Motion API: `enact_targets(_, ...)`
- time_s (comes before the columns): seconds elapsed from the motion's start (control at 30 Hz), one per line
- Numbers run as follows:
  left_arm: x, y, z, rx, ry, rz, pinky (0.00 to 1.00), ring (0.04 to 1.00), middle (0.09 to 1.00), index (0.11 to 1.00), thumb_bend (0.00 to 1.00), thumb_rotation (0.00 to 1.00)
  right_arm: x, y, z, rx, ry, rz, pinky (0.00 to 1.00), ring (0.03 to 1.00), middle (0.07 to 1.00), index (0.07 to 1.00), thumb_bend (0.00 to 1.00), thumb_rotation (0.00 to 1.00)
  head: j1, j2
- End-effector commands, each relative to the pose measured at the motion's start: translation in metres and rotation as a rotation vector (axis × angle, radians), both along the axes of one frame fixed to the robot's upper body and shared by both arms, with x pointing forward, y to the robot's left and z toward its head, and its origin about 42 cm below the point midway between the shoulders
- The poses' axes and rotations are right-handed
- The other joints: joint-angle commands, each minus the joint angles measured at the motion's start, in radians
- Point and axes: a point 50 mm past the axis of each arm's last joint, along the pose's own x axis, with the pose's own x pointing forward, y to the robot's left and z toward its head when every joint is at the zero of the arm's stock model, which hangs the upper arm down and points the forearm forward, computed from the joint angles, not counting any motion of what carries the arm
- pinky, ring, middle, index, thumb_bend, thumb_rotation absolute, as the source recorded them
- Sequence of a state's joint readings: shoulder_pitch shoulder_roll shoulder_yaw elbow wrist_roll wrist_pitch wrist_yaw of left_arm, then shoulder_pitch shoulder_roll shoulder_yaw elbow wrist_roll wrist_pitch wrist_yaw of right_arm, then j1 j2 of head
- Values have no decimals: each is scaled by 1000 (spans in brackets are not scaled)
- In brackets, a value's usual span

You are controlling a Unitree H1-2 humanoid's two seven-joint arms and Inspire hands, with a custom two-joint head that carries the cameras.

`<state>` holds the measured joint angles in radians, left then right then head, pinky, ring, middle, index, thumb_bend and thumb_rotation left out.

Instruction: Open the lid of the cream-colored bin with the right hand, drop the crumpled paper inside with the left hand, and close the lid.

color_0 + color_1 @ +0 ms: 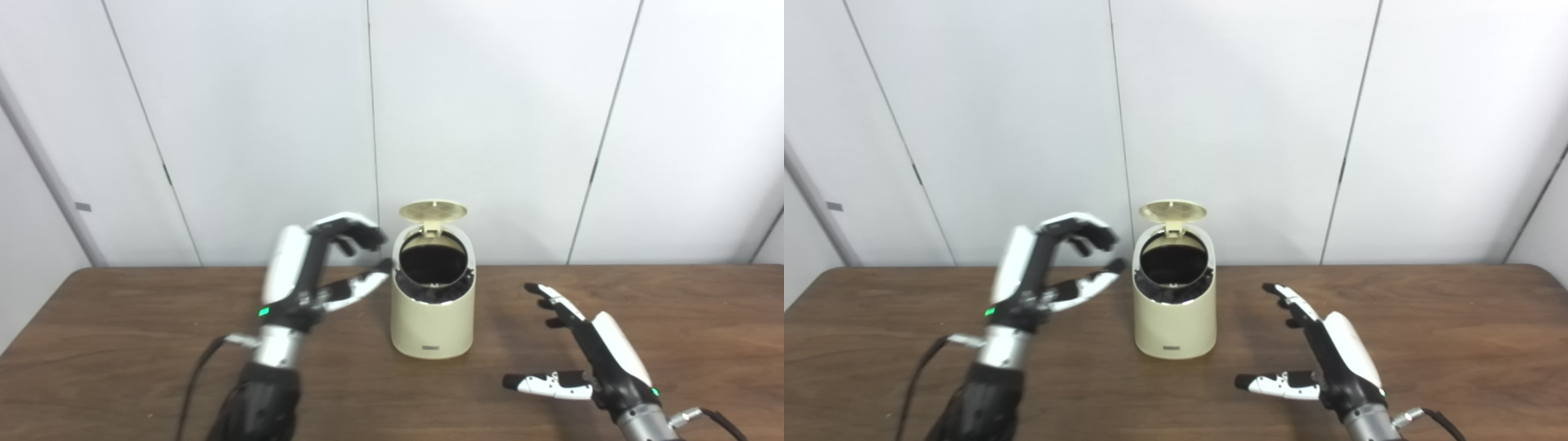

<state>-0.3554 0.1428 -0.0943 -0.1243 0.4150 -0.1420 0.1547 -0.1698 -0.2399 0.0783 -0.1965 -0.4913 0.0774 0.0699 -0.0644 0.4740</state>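
— Left hand [318, 269] first: where is it and what has it got?
— Raised off the wooden table [122, 343], just left of the bin's mouth, fingers curled and spread, thumb pointing toward the rim. Nothing sits between them; it is released

— And the table itself?
— Brown wood grain, running the full width, with pale wall panels [490, 122] behind its far edge

— Where's the cream-colored bin [432, 318]?
— Upright near the middle of the table, toward the far side, between the two hands. Its opening faces the near side and shows a dark liner inside

— The right hand [588, 343]?
— Low over the table, near and to the right of the bin, well apart from it. Fingers stretched out toward the far side, thumb pointing left, grasping nothing

— The lid [433, 211]?
— Flipped up on its hinge at the far rim, standing above the opening

— The crumpled paper?
— I cannot make it out; the bin's inside is too dark to tell
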Motion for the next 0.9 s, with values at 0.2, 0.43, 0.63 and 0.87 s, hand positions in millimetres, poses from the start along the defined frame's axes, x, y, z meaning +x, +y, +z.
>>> enact_targets(0.2,-25,30,-8,-11,49,7,518,622,680,698,745,11,20,1,40,-15,-127,26,808,893,927,893,752,362,-9,-3)
enact_targets(0.43,-44,40,-37,-32,169,2,586,688,721,768,757,49,35,4,61,-20,-195,71,764,866,921,874,747,335,-8,-4)
enact_targets(0.63,-54,41,-61,-26,240,8,600,703,744,783,730,92,49,3,80,-98,-246,70,847,938,918,875,748,381,-4,-6)
enact_targets(0.87,-64,50,-84,-14,311,13,588,692,739,780,725,71,58,9,99,-123,-268,75,786,903,895,873,755,391,-4,-9)
